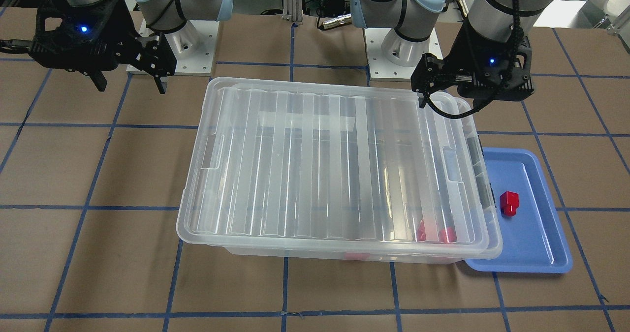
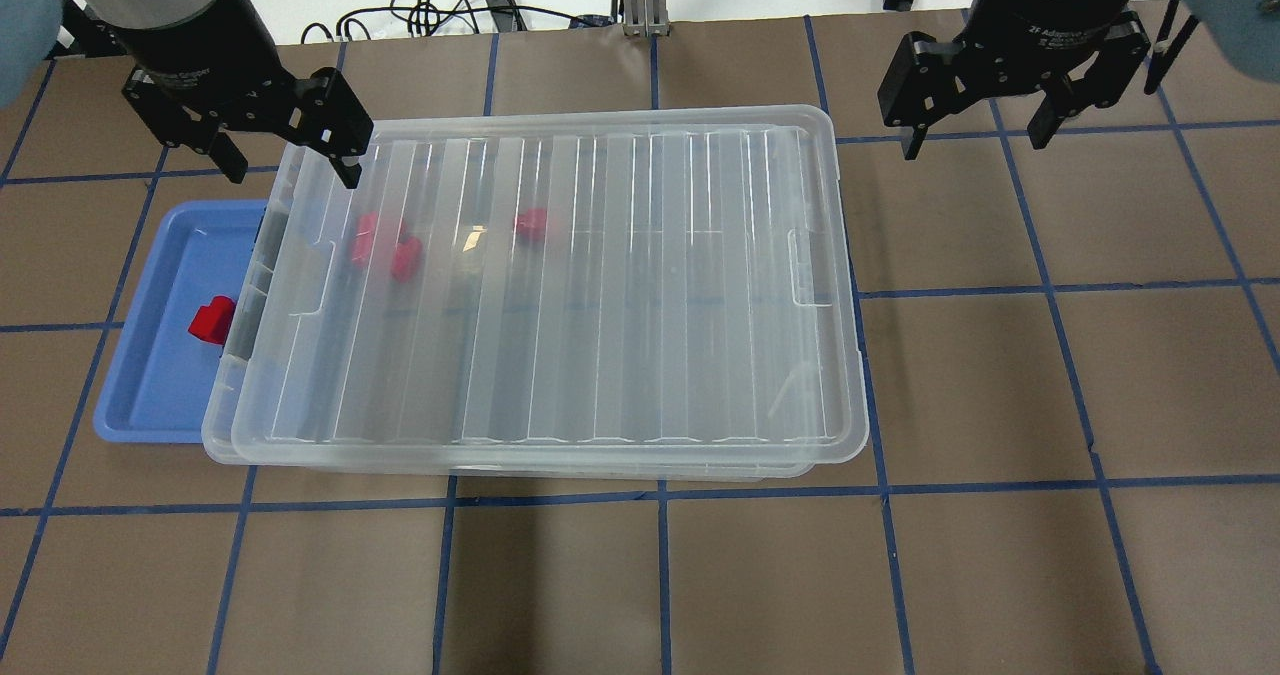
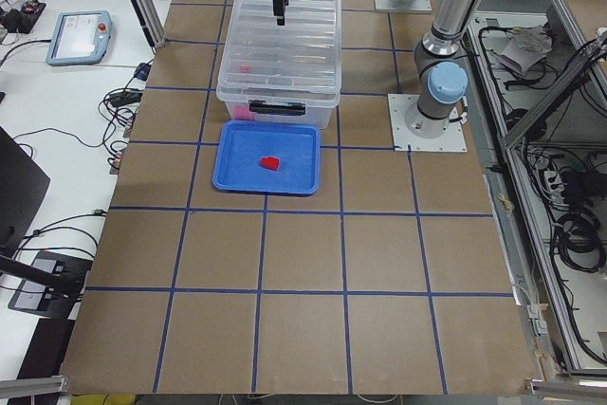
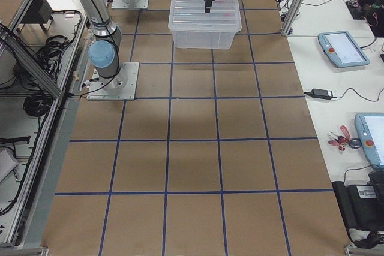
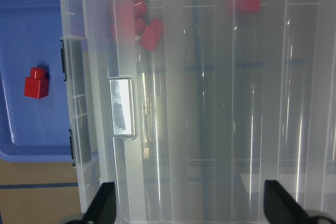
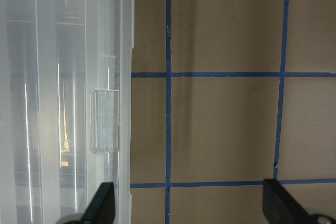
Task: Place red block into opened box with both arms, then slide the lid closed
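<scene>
The left gripper (image 2: 292,170) has its fingers spread wide with nothing between them. It hangs well above the corner of the lid (image 2: 600,285). In its wrist view the ribbed clear plastic fills the space under the fingers, and the lid's moulded grip (image 5: 123,108) lies ahead of them. Past the outer finger, a narrow strip of the box (image 2: 218,425) shows uncovered, because the lid sits shifted slightly toward the other arm. Several other red blocks (image 2: 385,245) are visible through the plastic, already inside the box.

Beyond the uncovered strip, the blue tray (image 2: 150,375) butts against the end of the box, with its edge tucked under the rim. One red block (image 2: 210,321) lies on the tray, beside the box wall. It is outside the box and clear of both sets of fingers.

The right gripper (image 2: 975,145) is equally open and empty. It hovers over bare table (image 2: 1000,375), just off the opposite end of the lid. That end's grip (image 6: 105,121) lies ahead of its inner finger.

This looks like a neutral pose, one arm at each short end. Each arm is placed to push or draw the lid along its length without reaching across the other. The gap looks too narrow for the block, so the lid would probably have to slide toward the right gripper before the block on the tray could be dropped in.
</scene>
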You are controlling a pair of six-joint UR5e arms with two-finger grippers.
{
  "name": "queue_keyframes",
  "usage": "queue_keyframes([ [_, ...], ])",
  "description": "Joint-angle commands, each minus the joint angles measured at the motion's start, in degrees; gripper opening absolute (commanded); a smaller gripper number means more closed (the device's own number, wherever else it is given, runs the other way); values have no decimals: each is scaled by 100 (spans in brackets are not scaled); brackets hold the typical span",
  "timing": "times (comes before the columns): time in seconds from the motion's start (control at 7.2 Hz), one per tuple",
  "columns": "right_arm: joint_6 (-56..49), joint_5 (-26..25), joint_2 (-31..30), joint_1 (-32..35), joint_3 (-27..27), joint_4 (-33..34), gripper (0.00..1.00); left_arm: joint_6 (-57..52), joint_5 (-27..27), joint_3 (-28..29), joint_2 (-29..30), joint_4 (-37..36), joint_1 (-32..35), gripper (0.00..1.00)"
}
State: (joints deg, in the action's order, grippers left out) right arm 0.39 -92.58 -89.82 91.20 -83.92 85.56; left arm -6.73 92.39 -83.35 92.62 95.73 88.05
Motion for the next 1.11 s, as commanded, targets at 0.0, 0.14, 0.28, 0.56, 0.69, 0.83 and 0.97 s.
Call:
queue_keyframes([
  [0.0,-4,3,0,-5,-2,5,100,-13,-133,-15,-16,25,-77,100],
  [0.14,5,3,0,3,-2,13,100,-12,-134,-15,-51,51,-78,100],
  [0.28,23,12,0,4,7,13,100,-12,-125,-24,-69,60,-78,100],
  [0.56,284,221,252,239,-46,459,100,-12,-99,-24,-78,78,-86,100],
  [0.69,495,179,550,606,-142,670,100,-21,-107,-24,-78,86,-208,100],
  [0.83,506,161,788,680,-360,1020,100,-230,-151,2,-78,69,-549,100],
  [0.97,454,118,895,689,-763,1433,100,-615,-99,20,-78,104,-891,100],
])
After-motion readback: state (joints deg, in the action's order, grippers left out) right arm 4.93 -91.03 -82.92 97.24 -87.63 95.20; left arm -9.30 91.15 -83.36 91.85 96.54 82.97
